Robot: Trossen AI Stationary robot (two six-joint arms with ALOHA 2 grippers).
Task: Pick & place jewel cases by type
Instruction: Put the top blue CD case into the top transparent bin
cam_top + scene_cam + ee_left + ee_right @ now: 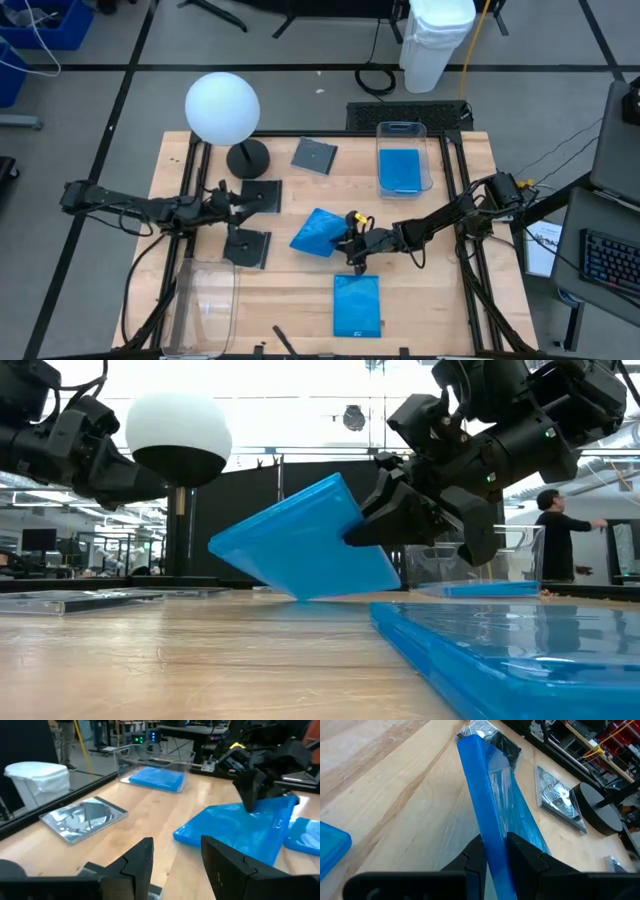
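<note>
My right gripper [350, 243] is shut on a bright blue jewel case [318, 232] at the table's middle. A second blue case [357, 305] lies flat near the near edge. A third [403, 168] lies inside the clear bin [381, 128] at the far right. My left gripper [238, 208] is open and hovers between two dark cases [262, 195] [248, 247] that lie flat left of centre. In the left wrist view its fingers [140, 865] stand apart. A grey case [314, 155] lies flat toward the far edge. My right gripper pinches the blue case between its two fingers [525, 852], one on each flat face, at the case's right-hand edge [492, 827]. The fingers slant down from the table's right. The case is tilted, left corner raised, with its bottom corner at or near the table.
A white globe lamp [222, 108] on a black base [247, 158] stands at the far left, close to my left arm. An empty clear bin [205, 300] sits at the near left. A person [555, 535] stands in the room beyond the table.
</note>
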